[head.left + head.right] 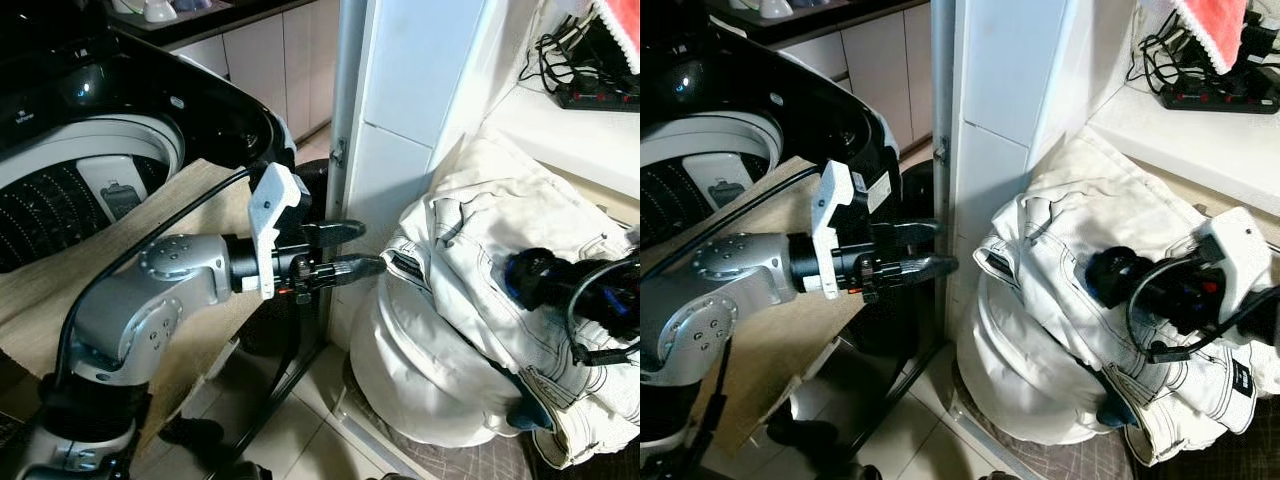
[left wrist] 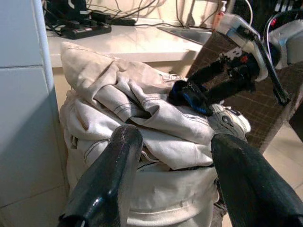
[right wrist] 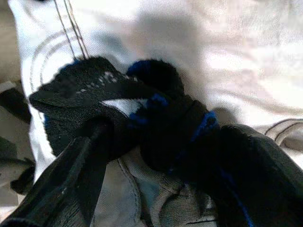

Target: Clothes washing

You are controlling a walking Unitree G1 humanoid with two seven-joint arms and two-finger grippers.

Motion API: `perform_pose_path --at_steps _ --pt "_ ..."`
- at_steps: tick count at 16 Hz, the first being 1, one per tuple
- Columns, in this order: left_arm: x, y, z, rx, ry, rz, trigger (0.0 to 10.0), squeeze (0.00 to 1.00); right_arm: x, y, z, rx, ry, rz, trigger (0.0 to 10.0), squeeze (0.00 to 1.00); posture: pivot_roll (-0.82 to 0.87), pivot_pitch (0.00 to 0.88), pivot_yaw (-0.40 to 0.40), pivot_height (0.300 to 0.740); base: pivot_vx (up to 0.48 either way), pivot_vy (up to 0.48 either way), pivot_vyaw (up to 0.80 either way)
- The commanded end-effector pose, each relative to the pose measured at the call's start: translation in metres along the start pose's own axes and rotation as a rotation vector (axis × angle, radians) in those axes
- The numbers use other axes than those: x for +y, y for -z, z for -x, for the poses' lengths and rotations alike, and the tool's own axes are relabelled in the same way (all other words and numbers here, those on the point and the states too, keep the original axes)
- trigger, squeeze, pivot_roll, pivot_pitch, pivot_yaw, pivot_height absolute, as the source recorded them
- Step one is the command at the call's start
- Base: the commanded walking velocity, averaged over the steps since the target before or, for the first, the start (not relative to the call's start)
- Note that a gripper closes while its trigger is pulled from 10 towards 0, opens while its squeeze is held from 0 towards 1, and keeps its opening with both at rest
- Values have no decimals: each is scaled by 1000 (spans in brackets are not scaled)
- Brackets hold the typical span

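A pile of white clothes fills a white laundry bag on the floor by a white pillar. My right gripper rests on top of the pile, open around a black-and-blue sock. The same sock appears in the left wrist view, lying on the white cloth. My left gripper hovers open just left of the pile, its fingers pointing at it with nothing between them. To the left stands the top-loading washing machine, lid up, with its dark drum showing.
A beige cloth is draped over the washer's front. The white pillar stands between washer and pile. A counter behind carries a power strip, cables and a red cloth. A woven mat lies under the bag.
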State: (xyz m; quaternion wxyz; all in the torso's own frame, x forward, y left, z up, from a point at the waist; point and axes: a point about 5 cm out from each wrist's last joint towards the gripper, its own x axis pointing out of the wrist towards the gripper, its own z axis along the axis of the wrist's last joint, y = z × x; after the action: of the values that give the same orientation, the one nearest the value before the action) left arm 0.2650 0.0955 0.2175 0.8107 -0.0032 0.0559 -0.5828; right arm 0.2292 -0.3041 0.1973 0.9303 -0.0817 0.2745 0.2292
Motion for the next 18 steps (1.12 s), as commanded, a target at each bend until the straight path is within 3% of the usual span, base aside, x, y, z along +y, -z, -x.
perform_pose_path --at_steps 1,2,4,5,7,9,11,14,18 --pt "-3 -1 1 -2 0 5 10000 0 -3 1 -2 21 17 34 10000 0 -127 57 -1 740 0 0 0" --pt "-4 -2 0 -10 -5 14 10000 0 -4 0 -5 23 11 47 6627 0 -124 55 -5 740 0 0 0" --pt "-5 -1 0 -14 -15 24 10000 0 -3 -1 -8 21 -11 54 941 0 -122 56 -8 740 0 0 0" --pt "-6 1 0 -10 -21 31 10000 0 -2 -2 -11 24 -25 66 0 0 -119 57 -12 740 0 0 0" --pt "-6 2 -1 -10 -32 29 10000 0 -2 -2 -13 29 -31 78 0 0 -118 57 -16 740 0 0 0" --pt "-3 -2 -2 -66 -97 -12 10000 0 -3 -1 -15 39 -37 89 0 0 -118 57 -17 740 0 0 0" --pt "0 -5 -2 -132 -124 9 10000 0 -3 0 -15 41 -41 88 0 0 -117 57 -17 740 0 0 0" --pt "0 -6 -1 -141 -138 -37 10000 0 -2 -1 -15 41 -48 90 0 0 -117 56 -14 740 0 0 0" --pt "-8 -5 -2 -128 -41 0 10000 0 -1 -3 -10 44 -64 99 0 0 -120 55 -13 740 0 0 0"
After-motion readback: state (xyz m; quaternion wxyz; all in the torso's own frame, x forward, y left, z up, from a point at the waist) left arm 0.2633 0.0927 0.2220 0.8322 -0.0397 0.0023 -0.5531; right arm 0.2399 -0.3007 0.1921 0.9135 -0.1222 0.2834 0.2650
